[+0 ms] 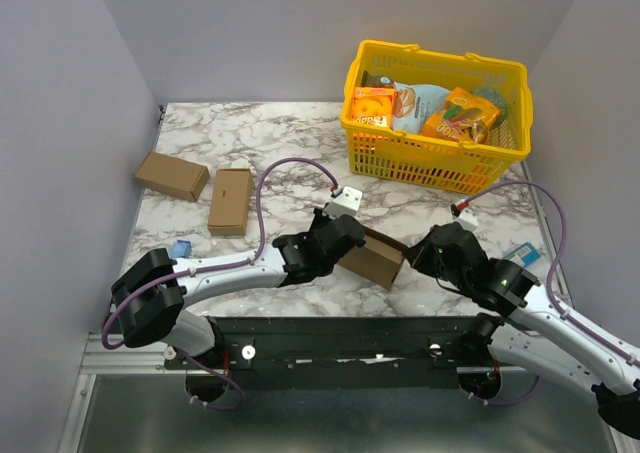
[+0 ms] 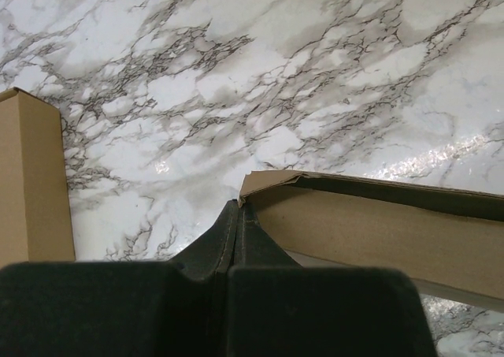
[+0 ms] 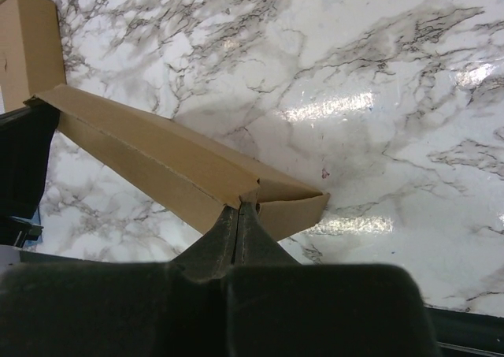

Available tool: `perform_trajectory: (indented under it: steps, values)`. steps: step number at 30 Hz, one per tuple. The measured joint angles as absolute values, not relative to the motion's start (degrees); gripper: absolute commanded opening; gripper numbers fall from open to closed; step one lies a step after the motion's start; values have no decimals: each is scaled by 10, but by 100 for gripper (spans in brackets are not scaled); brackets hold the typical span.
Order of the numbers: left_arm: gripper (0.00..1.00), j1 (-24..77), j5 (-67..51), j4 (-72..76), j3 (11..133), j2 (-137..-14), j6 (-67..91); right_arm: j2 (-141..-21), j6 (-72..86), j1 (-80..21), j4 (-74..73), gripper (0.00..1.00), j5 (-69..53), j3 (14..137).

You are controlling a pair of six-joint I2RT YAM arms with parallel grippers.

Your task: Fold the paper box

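Observation:
The paper box (image 1: 373,258), plain brown cardboard and partly folded, is held up above the table's near middle between my two grippers. My left gripper (image 1: 343,241) is at its left end. In the left wrist view the left gripper (image 2: 239,206) is shut, its tips pinching the corner of the box's flap (image 2: 378,231). My right gripper (image 1: 416,253) is at the box's right end. In the right wrist view the right gripper (image 3: 240,206) is shut on the box's edge (image 3: 157,156) at a notch near its end.
Two smaller cardboard boxes (image 1: 172,176) (image 1: 230,201) lie at the left. A yellow basket (image 1: 372,146) with snack packs stands at the back right. A small blue item (image 1: 181,248) lies near left, a blue-white one (image 1: 522,256) near right. Walls close both sides.

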State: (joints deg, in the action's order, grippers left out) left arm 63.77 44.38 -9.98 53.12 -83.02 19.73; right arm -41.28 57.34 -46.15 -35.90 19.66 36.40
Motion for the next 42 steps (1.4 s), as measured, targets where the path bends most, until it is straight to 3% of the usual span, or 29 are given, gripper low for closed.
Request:
perform_trajectory:
  steps: [14, 42]
  values:
    - [0, 638, 437, -93, 533, -835, 202, -367, 569, -462, -351, 0, 192, 332]
    - [0, 627, 415, -90, 534, -832, 202, -390, 570, -482, -361, 0, 220, 344]
